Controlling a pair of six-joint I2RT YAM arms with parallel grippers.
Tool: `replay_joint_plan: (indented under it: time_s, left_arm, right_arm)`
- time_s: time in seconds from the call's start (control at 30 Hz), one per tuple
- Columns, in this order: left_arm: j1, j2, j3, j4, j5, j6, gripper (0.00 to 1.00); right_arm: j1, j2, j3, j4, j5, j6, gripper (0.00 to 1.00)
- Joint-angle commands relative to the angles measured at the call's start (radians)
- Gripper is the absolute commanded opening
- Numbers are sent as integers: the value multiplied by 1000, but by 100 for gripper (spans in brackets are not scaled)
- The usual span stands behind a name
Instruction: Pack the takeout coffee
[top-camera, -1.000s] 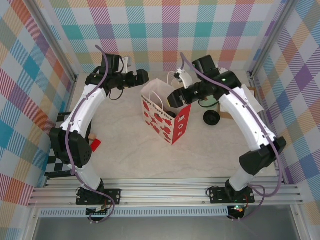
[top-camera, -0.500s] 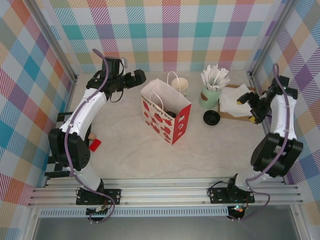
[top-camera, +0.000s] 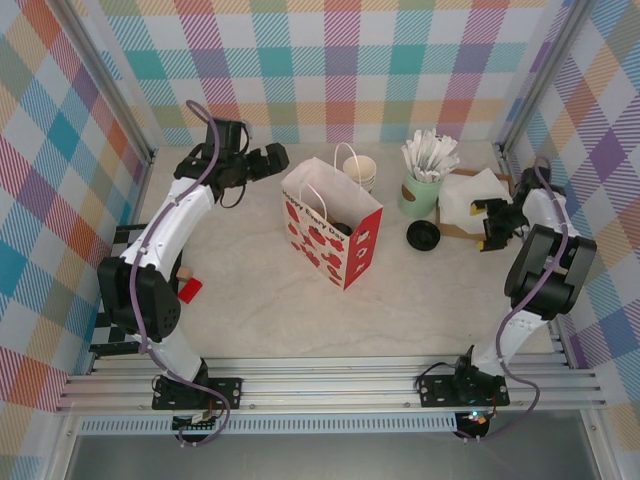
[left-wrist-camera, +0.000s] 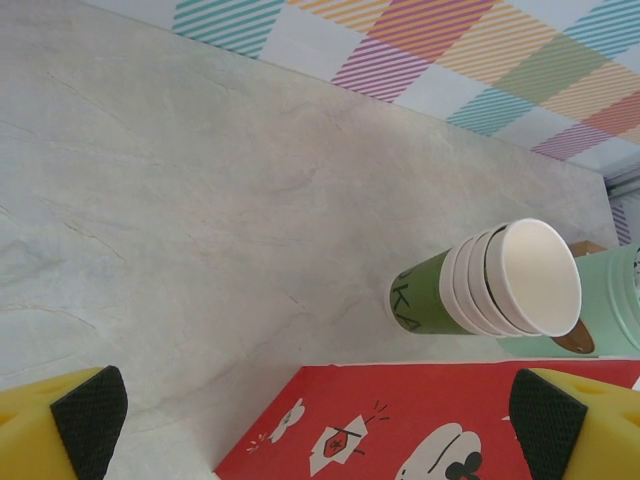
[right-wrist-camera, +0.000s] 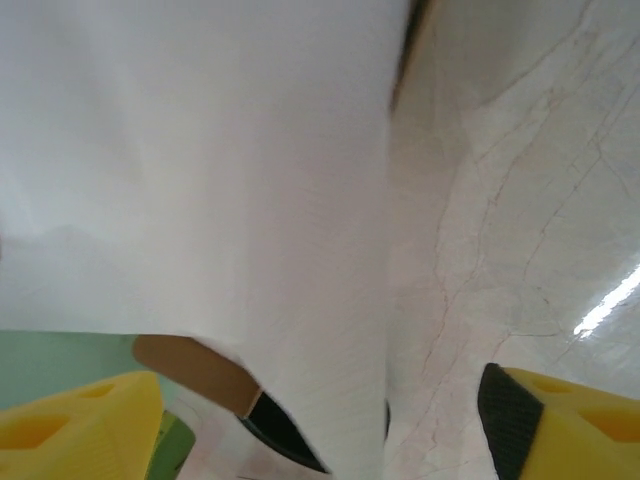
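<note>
The left tool (top-camera: 272, 158) has its jaws spread wide and holds nothing, and the red-and-white bag (top-camera: 335, 245) is just beside its fingertips. Inside that bag sits the takeout coffee (top-camera: 341, 228), black lid up. It is well apart from the right tool (top-camera: 492, 222), whose jaws are also spread and hold nothing, over white napkins (top-camera: 468, 190).

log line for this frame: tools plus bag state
left tool: open, near bag | right tool: open, over napkins | bag: upright, dark round item inside, maybe coffee lid

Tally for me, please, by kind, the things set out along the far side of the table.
Red-and-white gift bag: 1
Stack of lidless cups: 1
Mint-green pot of sachets: 1
Loose black lid: 1
Pile of white napkins: 1
Total: 5
</note>
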Motion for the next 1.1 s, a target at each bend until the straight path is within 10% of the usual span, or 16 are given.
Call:
replay_joint_plan:
  time_s: [0.0,0.73,1.07]
  left_arm:
    - [-9,-5,41,-24,-26,28,100]
    - [-9,34,115,-64,17,76,100]
    - [3,63,193,-176,233,277,100]
  right_arm:
    - [8,-19,-66,80,19,117,71]
    - [15,-122,-55,138,74,-30,1]
    - [197,-337,229,-36,290,-454,0]
